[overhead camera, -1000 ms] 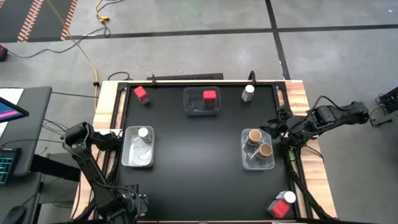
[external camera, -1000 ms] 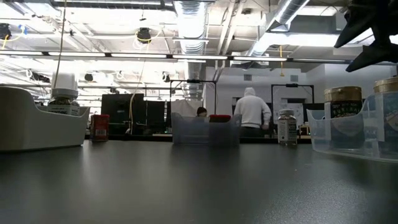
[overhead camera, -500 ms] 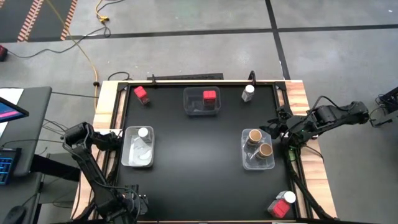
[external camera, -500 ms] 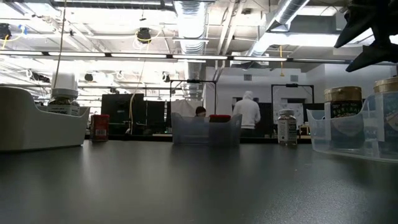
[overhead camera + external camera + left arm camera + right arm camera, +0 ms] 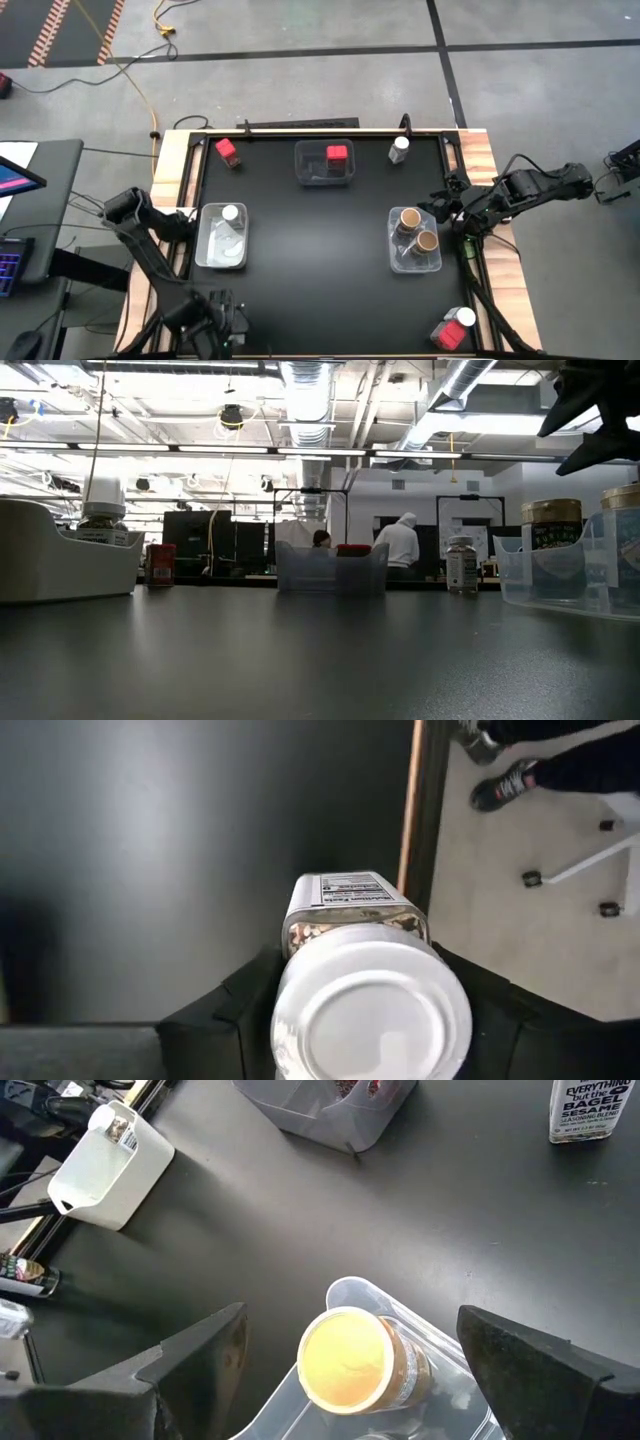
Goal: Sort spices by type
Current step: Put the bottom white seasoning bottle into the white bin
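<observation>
The left gripper (image 5: 365,1020) squeezes a white-capped jar (image 5: 365,990) at the near edge of the table (image 5: 320,230). Lift it straight up and keep the squeeze tight, then carry it to the left bin (image 5: 205,250). The right gripper (image 5: 350,1370) stays wide open above the brown-lidded jars (image 5: 417,232)

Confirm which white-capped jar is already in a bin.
The white-capped jar in the left-side bin. The others sit outside bins: the back-edge jar, the front-right corner jar, and the held jar in the left gripper.
</observation>
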Robot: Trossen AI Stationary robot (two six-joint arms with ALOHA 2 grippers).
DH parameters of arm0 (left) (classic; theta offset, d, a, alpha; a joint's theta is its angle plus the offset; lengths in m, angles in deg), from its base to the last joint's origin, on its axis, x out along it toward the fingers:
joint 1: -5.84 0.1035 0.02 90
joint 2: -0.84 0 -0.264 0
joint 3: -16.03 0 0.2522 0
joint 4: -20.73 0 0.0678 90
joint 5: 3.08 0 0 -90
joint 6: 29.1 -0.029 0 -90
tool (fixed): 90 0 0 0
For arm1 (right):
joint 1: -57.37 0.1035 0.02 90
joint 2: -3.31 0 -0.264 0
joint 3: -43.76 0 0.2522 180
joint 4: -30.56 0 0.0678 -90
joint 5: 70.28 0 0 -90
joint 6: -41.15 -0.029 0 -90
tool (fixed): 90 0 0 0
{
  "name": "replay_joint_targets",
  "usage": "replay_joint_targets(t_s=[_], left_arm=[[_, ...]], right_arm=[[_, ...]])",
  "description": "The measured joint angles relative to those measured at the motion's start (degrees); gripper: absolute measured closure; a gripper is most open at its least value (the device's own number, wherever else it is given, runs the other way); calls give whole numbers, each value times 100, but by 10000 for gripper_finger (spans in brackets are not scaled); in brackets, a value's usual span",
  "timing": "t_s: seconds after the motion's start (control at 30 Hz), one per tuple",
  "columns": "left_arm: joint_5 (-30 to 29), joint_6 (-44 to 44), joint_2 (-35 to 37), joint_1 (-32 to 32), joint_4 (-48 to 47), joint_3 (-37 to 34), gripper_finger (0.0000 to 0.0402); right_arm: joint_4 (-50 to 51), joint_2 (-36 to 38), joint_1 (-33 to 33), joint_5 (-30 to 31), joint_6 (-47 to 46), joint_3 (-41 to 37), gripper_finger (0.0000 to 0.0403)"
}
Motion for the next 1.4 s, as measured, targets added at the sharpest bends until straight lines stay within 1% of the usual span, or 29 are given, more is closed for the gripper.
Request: replay_joint_targets(t_s=[0.2,0.33,0.4,0.5,0.6,0.73,0.87,0.97,1.07,1.17,1.27,1.4], left_arm=[[-95,-362,714,615,-882,0,207],[-179,-584,1287,1247,-1314,0,205],[-226,-829,1567,1619,-1436,0,206],[-240,-1473,1894,2178,-1639,2,207],[-241,-2333,2095,2720,-2142,2,207],[-232,-3484,2221,3382,-2860,2,207],[-228,-4502,2224,3904,-3415,-1,207],[-214,-4992,2275,4135,-3477,-130,207],[-223,-5229,2570,4202,-3326,-438,207],[-262,-5156,3162,4221,-3208,-946,207],[-111,-4946,3842,4221,-3072,-1451,207],[-134,-4933,4412,4221,-3001,-1966,207]], right_arm=[[0,0,0,0,14,0,19],[0,0,0,2,14,0,19],[0,0,0,0,16,0,19],[-2,0,0,0,189,0,19],[-2,0,0,0,359,0,19],[-2,-1,0,0,410,0,19],[0,0,0,0,409,0,19],[-1,0,0,0,407,0,19],[-5,0,0,0,401,0,19],[-6,-1,0,0,375,0,19],[-4,-1,0,0,171,0,19],[-4,0,0,0,-50,0,19]])
